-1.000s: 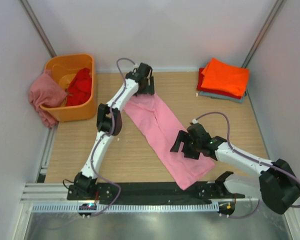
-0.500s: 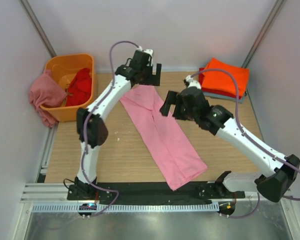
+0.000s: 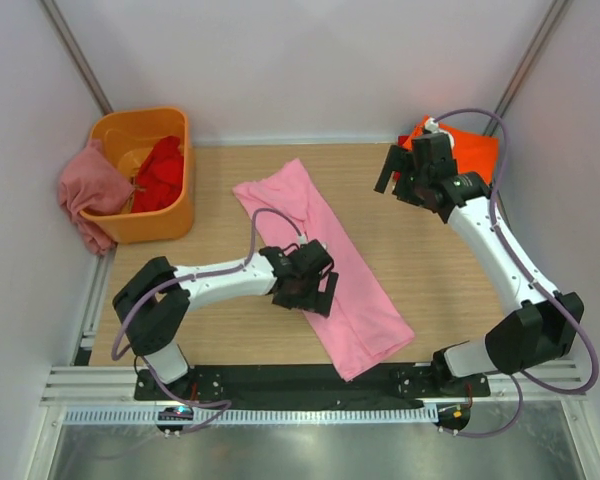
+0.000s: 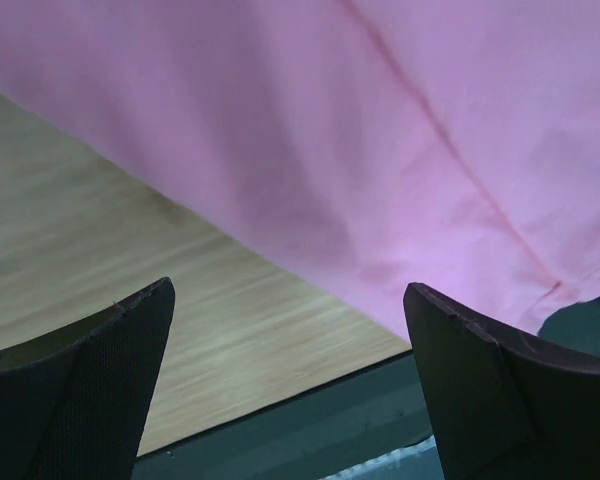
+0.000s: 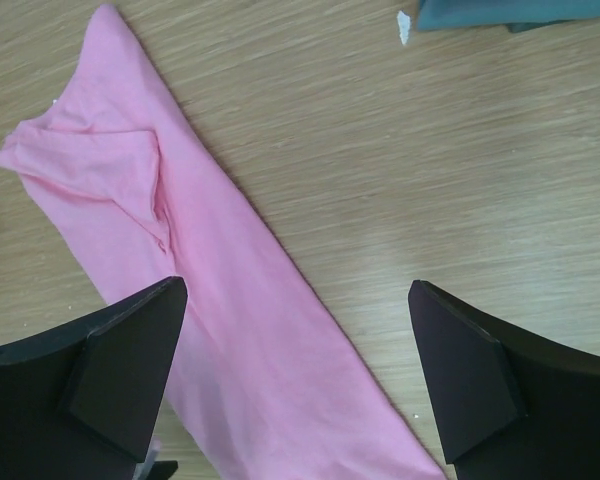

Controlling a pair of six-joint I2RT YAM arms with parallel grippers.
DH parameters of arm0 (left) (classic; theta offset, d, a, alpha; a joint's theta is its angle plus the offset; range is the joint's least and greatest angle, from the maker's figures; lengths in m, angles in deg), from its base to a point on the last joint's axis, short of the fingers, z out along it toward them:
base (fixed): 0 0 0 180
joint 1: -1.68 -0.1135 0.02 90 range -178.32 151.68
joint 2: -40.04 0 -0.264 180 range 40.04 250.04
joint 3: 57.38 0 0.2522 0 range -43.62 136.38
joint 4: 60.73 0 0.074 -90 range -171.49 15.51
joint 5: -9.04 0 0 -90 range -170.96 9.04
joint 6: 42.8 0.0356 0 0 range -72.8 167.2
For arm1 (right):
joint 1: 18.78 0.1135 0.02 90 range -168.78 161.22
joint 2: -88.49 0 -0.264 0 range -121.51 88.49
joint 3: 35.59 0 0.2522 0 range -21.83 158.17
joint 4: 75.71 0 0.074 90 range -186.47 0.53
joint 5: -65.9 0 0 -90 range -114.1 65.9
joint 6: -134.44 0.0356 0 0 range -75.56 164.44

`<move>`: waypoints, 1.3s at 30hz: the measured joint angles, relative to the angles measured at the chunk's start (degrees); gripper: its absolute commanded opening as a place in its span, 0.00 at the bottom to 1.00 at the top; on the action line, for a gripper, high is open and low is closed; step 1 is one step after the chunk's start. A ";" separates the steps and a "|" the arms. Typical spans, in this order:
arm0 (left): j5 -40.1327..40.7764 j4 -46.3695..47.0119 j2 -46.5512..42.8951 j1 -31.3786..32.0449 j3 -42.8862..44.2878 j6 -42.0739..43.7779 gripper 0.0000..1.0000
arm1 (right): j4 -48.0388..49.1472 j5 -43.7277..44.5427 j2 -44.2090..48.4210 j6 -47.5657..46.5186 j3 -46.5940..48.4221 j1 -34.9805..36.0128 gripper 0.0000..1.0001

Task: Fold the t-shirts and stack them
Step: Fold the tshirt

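Note:
A light pink t-shirt (image 3: 325,265), folded into a long narrow strip, lies diagonally across the table from back left to front right. My left gripper (image 3: 320,295) hovers low over its left edge near the middle, open, with nothing between its fingers; the left wrist view shows the pink t-shirt (image 4: 380,150) just beyond it. My right gripper (image 3: 393,180) hangs open and empty, raised at the back right, looking down on the pink t-shirt (image 5: 230,330). Behind it lies a folded stack with an orange t-shirt (image 3: 470,150) on top. A grey-blue t-shirt (image 5: 500,12) shows at the stack's bottom.
An orange tub (image 3: 170,215) stands at the back left, holding a red t-shirt (image 3: 160,175), with a dusty rose t-shirt (image 3: 90,190) draped over its left side. A dark base strip (image 4: 330,420) runs along the near table edge. White walls close in the sides and back.
Both grippers have left the pink t-shirt's ends with their jaws wide. The left arm swung back from the far end to the shirt's middle; the right rose toward the back-right stack.

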 measured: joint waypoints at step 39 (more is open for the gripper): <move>-1.66 18.32 -7.76 6.43 -21.77 -17.51 0.00 | 20.81 -43.67 -66.51 -1.44 43.93 1.62 0.61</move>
